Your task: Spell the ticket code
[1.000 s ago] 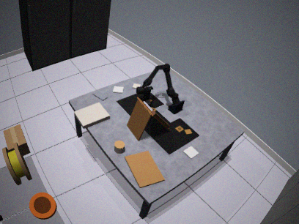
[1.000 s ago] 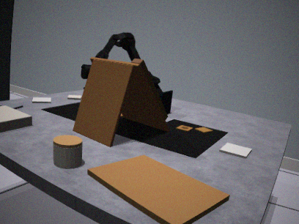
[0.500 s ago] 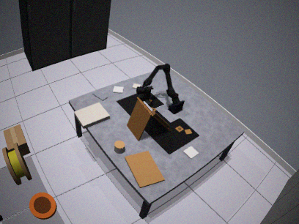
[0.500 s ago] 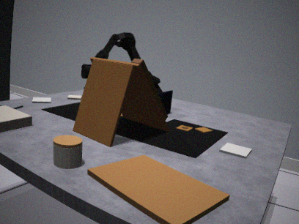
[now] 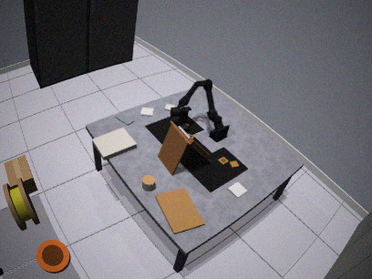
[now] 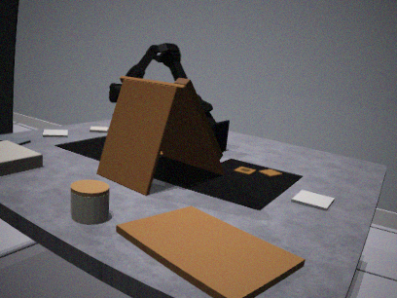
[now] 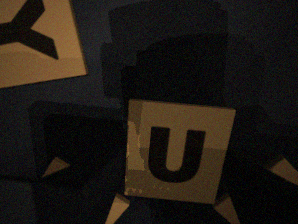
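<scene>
A square wooden tile with a black U [image 7: 175,145] lies at the lower middle of the wrist view. My gripper [image 7: 174,153] [image 5: 186,124] is shut on this U tile, with a pale fingertip at each lower side of it. A tile with a black Y [image 7: 30,65] lies at the upper left of the wrist view, apart from the gripper. Two more tiles, one [image 5: 222,160] [image 6: 244,170] beside the other [image 5: 234,163] [image 6: 270,172], lie on the black mat; their letters cannot be read. The tilted brown board [image 5: 172,150] [image 6: 133,131] hides the fingers in the exterior view. Ticket print and rail contents are unreadable.
A black mat [image 5: 211,180] [image 6: 253,197] runs under the board. A round tin [image 5: 149,183] [image 6: 90,202], a flat brown panel [image 5: 180,211] [image 6: 209,248] and a pale block [image 5: 115,142] [image 6: 17,156] stand on the grey counter. A white card [image 5: 237,190] [image 6: 312,199] lies near the right side.
</scene>
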Controlling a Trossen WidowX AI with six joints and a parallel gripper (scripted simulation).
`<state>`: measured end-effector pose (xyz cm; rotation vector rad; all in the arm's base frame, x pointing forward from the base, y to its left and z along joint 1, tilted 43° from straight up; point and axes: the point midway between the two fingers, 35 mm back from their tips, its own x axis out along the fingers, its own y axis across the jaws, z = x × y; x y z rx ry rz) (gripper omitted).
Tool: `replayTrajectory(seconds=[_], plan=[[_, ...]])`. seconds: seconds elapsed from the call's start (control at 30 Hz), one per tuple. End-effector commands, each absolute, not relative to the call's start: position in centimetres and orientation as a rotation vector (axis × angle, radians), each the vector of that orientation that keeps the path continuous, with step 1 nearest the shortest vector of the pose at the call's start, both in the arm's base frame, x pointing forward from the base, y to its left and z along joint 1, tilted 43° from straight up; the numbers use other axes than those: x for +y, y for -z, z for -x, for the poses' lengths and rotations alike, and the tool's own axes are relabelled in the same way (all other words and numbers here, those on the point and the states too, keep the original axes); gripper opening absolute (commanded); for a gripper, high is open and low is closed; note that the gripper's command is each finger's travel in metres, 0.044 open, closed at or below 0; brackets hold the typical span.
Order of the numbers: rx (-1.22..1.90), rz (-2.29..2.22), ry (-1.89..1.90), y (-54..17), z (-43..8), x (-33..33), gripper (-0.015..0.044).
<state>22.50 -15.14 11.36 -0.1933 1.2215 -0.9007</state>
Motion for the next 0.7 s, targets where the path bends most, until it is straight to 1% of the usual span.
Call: replayTrajectory(seconds=[0.0, 0.67], plan=[[1.216, 0.195, 0.903, -11.6, -22.52, -14.95, 0.0], [1.216, 0.194, 0.903, -12.08, -22.21, -14.11, 0.0]])
